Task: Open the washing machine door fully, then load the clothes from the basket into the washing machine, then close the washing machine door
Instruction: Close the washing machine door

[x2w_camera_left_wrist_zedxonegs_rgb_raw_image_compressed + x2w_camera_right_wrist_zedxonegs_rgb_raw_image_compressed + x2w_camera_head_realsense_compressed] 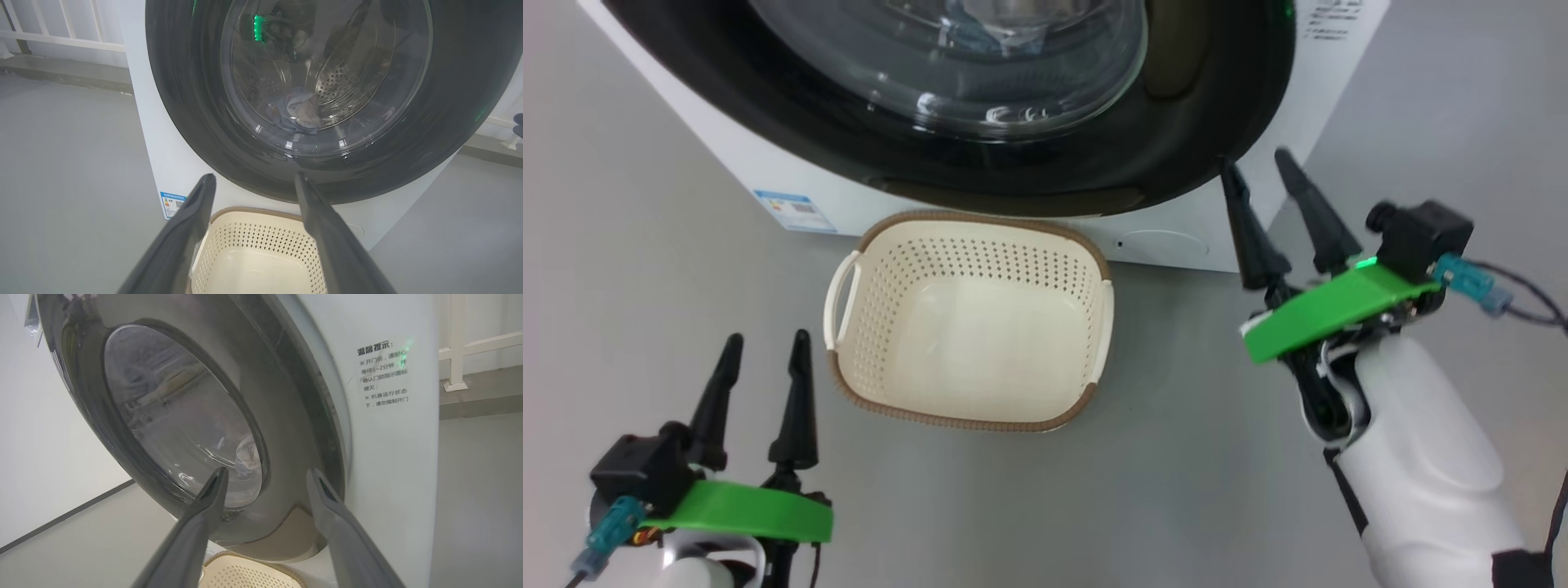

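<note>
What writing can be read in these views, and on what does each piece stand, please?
"温馨提示:" heads a printed notice on the white front of the washing machine, beside the washing machine door.
The notice's smaller lines can mostly be read, among them "等待1~2分钟" and "请勿强制开门".
The blue label at the machine's lower corner is too small to read.
</note>
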You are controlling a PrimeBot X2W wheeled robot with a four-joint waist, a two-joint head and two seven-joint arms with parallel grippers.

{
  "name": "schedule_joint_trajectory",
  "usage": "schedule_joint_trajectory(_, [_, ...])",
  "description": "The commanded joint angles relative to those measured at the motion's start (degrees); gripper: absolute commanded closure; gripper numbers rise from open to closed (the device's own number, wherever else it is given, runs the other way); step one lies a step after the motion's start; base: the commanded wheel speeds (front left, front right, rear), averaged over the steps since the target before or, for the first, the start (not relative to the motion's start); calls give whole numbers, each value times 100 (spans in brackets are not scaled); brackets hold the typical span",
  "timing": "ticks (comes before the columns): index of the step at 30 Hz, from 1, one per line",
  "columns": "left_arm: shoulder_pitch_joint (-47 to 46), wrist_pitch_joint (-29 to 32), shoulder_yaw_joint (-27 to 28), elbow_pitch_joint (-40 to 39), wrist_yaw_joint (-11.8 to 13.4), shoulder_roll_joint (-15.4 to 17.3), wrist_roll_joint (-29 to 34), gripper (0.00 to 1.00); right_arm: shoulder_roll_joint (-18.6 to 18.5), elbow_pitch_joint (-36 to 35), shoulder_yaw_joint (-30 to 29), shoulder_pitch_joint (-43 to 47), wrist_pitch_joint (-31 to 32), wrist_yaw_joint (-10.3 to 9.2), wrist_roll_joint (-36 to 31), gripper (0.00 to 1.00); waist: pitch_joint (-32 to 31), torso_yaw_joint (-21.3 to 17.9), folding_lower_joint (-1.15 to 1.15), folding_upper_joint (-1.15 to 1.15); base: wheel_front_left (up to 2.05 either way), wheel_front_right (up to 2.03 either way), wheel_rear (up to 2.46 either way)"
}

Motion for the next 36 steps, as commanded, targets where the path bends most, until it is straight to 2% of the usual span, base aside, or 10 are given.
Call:
schedule_joint_trajectory(1, [55, -37, 259, -72, -9, 187, 71, 0, 83, -166, 153, 209, -27, 8, -88, 0, -155, -159, 0, 0, 0, 0, 0])
schedule_joint_trajectory(7, [126, -37, 384, 5, -9, 286, 57, 0, 2, -163, 165, 649, -27, 8, -119, 0, -327, -432, 0, 0, 0, 0, 0])
schedule_joint_trajectory(18, [273, -37, 600, 292, -9, 416, 90, 0, -127, -295, -175, 1320, -27, 8, -126, 0, -561, -935, 0, 0, 0, 0, 0])
schedule_joint_trajectory(36, [525, -37, 663, 642, -9, 530, 60, 0, -373, -437, -200, 2105, -27, 8, -143, 0, -886, -1298, 0, 0, 0, 0, 0])
